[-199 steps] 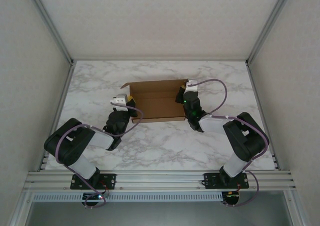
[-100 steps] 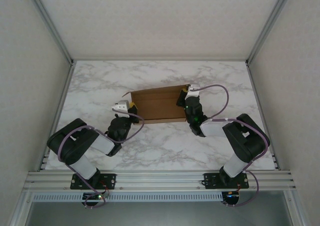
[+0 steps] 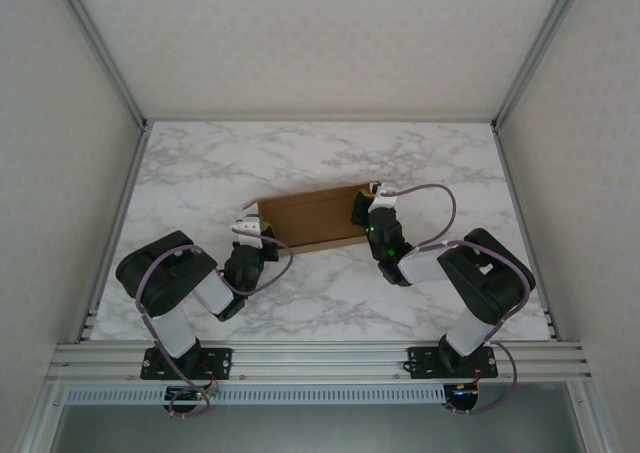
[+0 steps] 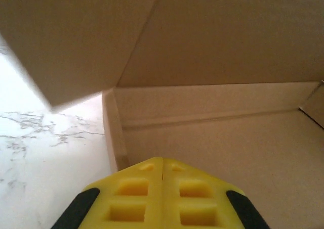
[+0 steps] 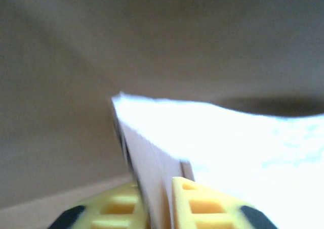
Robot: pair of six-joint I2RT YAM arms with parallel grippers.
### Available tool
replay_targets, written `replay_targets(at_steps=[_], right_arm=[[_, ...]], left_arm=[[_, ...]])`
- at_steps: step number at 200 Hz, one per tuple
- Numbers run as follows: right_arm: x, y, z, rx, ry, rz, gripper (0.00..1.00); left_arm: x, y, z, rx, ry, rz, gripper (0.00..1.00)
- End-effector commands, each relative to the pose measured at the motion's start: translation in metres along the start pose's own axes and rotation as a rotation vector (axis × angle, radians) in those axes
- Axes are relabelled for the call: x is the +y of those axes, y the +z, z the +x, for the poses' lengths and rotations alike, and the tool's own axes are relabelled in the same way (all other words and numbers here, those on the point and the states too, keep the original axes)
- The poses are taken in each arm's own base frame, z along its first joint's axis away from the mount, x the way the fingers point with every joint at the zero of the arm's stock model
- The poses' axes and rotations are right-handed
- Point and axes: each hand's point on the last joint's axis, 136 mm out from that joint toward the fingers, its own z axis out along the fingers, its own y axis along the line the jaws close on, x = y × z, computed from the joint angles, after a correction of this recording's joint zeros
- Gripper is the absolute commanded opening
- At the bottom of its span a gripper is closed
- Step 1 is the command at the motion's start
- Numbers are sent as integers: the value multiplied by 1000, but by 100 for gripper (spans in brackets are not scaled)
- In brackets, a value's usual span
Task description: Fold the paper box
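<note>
Right gripper (image 5: 158, 196) pinches a paper box (image 3: 310, 218) wall; left gripper (image 4: 162, 173), closed empty, points into it.

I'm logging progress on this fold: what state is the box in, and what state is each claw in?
box, sides up, lid leaning over the base, not closed down.
left claw, shut, holding nothing, at the box's left wall.
right claw, closed on a cardboard edge of the box.
</note>
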Motion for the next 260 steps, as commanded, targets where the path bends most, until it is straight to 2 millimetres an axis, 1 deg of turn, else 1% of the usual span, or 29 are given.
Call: replay_targets(at_steps=[1,27,42,58,75,81,82,84,87,101,120,134,143,152,154,159,172,187,196,202,204,209,212,215,227,228,242,248,260], right_arm=[[-13,-7,31,100,-21,40,20],[-9,-12,20,87,-27,21,29],[-8,-14,14,79,-27,18,38],[-8,-19,10,76,-31,12,42],[-11,-28,7,72,-17,2,48],[-9,-31,1,59,-9,-13,50],[-8,-32,-1,56,-6,-15,50],[-13,-36,7,72,-11,-11,50],[-15,-40,8,76,-11,-15,50],[-13,-52,1,69,-3,-53,50],[-12,-74,-21,32,17,-93,48],[-7,-94,-47,-20,22,-143,46],[-2,-104,-64,-17,-6,-163,43],[0,-112,-74,22,-49,-155,40],[3,-113,-85,10,-47,-158,39],[7,-117,-98,8,-58,-158,36],[19,-122,-121,0,-112,-188,30],[36,-117,-141,3,-144,-217,20],[47,-111,-148,43,-138,-224,17],[57,-104,-147,94,-142,-244,16],[59,-101,-143,119,-147,-248,15],[70,-96,-148,151,-146,-267,14],[73,-92,-143,186,-149,-266,12],[77,-89,-147,202,-141,-268,11],[85,-69,-131,312,-141,-237,1],[87,-68,-133,313,-140,-240,0],[106,-50,-123,395,-164,-278,0],[109,-41,-113,433,-161,-272,0],[115,-25,-103,471,-159,-258,0]], left_arm=[[13,-2,5,7,10,-71,0],[16,-1,8,14,21,-93,0],[17,-1,8,15,27,-99,0],[18,-1,6,13,35,-106,0],[18,0,5,12,45,-111,0],[18,0,4,12,48,-112,0],[18,0,4,11,48,-112,0],[18,0,4,11,48,-113,0],[18,0,3,11,49,-113,0],[18,0,3,10,54,-117,0],[16,1,0,8,62,-114,0],[15,3,-2,4,64,-113,0],[14,3,-3,4,65,-111,0],[13,4,-3,4,66,-108,0],[12,4,-4,4,67,-108,0],[12,5,-3,7,69,-106,0],[10,7,-3,9,70,-103,1],[8,9,-2,15,73,-100,1],[7,10,-1,19,73,-97,1],[6,10,-1,20,71,-94,1],[6,10,-2,20,71,-92,1],[6,11,-1,22,73,-91,1],[5,11,-1,23,74,-90,1],[5,11,0,25,75,-90,1],[5,13,0,27,78,-88,1],[4,12,1,29,78,-87,1],[3,13,2,32,79,-82,2],[3,13,2,32,78,-79,3],[1,13,1,33,80,-72,3]])
